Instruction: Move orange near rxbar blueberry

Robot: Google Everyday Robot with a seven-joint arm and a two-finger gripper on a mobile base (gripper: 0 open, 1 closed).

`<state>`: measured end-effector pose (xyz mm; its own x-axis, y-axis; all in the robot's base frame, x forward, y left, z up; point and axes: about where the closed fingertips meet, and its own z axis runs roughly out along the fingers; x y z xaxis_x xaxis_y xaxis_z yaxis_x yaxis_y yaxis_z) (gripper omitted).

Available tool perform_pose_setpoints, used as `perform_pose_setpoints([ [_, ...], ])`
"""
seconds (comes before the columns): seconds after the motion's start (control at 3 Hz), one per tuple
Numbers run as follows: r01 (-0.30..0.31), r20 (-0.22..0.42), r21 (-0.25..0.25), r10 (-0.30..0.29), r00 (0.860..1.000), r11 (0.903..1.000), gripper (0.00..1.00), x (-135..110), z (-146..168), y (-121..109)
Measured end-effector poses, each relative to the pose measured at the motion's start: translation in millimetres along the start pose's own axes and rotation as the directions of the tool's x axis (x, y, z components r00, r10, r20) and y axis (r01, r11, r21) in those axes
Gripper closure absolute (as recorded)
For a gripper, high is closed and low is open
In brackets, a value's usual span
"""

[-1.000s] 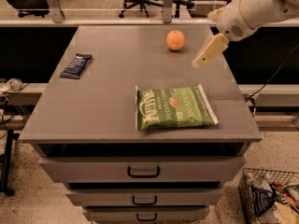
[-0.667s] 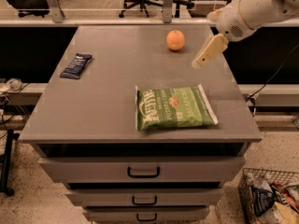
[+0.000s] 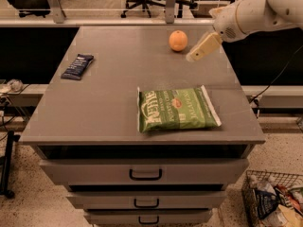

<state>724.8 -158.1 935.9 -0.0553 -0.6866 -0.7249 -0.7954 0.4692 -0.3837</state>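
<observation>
Orange (image 3: 178, 40), one, rests on the tabletop (image 3: 118, 84) just left of the hand (image 3: 190, 56), not touching it; the hand is open. One green chip bag (image 3: 177, 109) lies nearer the camera than the hand, one blue snack bar (image 3: 77, 66) far to its left. The hand has edged nearer the orange than a second ago.
</observation>
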Motion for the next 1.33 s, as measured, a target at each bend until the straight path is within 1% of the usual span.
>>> perform_pose_setpoints([
  [0.33,-0.106,0.098,0.067,0.099,0.99,0.9921,0.0,5.8,26.9,-28.8],
  [0.67,-0.216,0.172,0.094,0.198,0.965,0.9719,0.0,14.1,56.2,-49.6],
  [1.0,-0.273,0.198,0.1,0.249,0.948,0.9569,0.0,19.4,79.8,-58.4],
  [1.33,-0.3,0.189,0.089,0.28,0.941,0.9497,0.0,18.1,98.5,-63.8],
])
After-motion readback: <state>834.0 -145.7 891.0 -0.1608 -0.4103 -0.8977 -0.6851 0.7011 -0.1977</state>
